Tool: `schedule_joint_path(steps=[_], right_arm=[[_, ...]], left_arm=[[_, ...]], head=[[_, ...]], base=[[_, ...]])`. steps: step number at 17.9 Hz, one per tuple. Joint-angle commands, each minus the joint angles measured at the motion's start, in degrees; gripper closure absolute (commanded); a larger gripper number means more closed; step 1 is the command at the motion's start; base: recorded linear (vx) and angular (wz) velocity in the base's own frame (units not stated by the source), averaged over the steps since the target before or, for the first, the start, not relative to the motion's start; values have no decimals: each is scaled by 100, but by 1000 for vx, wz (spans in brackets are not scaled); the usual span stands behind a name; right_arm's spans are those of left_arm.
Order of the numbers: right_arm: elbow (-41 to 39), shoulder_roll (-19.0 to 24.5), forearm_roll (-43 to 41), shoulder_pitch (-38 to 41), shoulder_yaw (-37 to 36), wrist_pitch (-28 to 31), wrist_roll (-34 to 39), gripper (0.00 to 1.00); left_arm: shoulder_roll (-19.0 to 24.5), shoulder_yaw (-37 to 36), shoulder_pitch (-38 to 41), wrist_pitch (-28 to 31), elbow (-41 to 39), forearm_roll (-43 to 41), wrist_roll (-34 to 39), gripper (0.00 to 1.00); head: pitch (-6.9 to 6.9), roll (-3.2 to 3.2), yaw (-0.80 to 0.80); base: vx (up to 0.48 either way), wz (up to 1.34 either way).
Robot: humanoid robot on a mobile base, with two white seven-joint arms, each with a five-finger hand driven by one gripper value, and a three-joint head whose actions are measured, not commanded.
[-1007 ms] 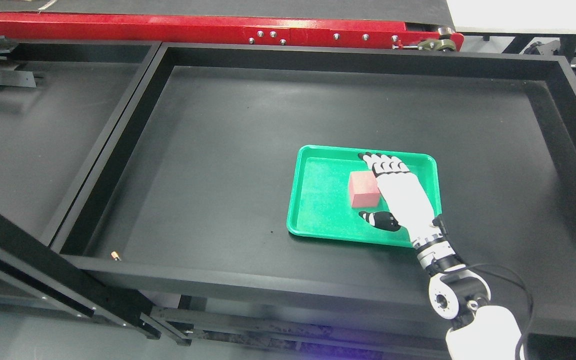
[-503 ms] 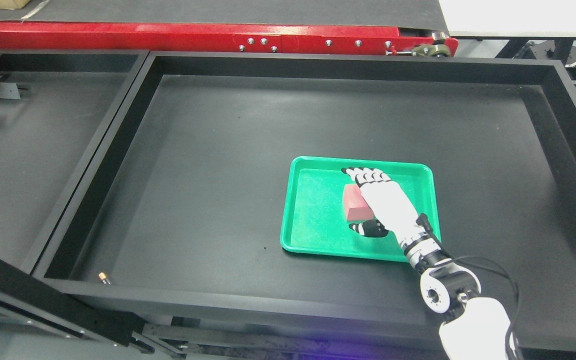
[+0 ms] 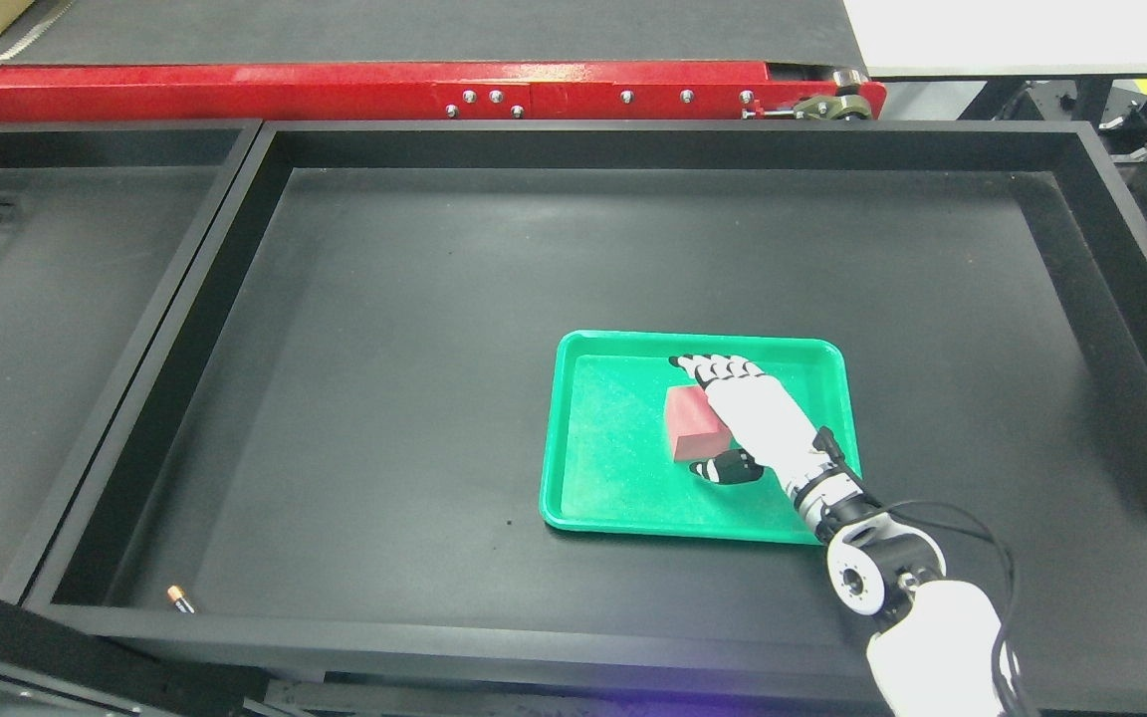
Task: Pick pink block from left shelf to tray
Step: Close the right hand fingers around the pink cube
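Note:
The pink block (image 3: 685,423) lies in the green tray (image 3: 608,468), near the tray's middle. My right hand (image 3: 701,418) comes in from the lower right and reaches over the block's right side. Its fingers (image 3: 723,370) stretch out straight past the block's far edge and its black thumb tip (image 3: 723,468) sits at the block's near edge. The hand looks open, with the fingers not curled around the block. The block's right part is hidden behind the palm. The left arm does not show.
The tray rests in a large black bin (image 3: 414,329) with raised walls. A second black bin (image 3: 46,299) lies to the left. A small orange-tipped object (image 3: 180,598) sits in the near left corner. A red rail (image 3: 384,88) runs along the back.
The camera has moved, so the whole picture shifted down and left. My right hand now covers more of the block's right side than before; the block stays in the tray.

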Motion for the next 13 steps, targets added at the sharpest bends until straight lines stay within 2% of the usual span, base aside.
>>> schedule_joint_path(steps=[1, 11, 13], right_arm=[[570, -100, 4, -178, 71, 10, 6, 1], [711, -100, -14, -152, 106, 45, -11, 4], [720, -100, -14, -152, 106, 45, -46, 10]], left_arm=[[100, 0, -167, -2, -100, 0, 1, 0], [100, 0, -167, -2, -100, 0, 1, 0], [100, 0, -167, -2, -100, 0, 1, 0]], head=[[0, 0, 0], [0, 0, 0], [0, 0, 0]], base=[[49, -47], [26, -18], [0, 0]])
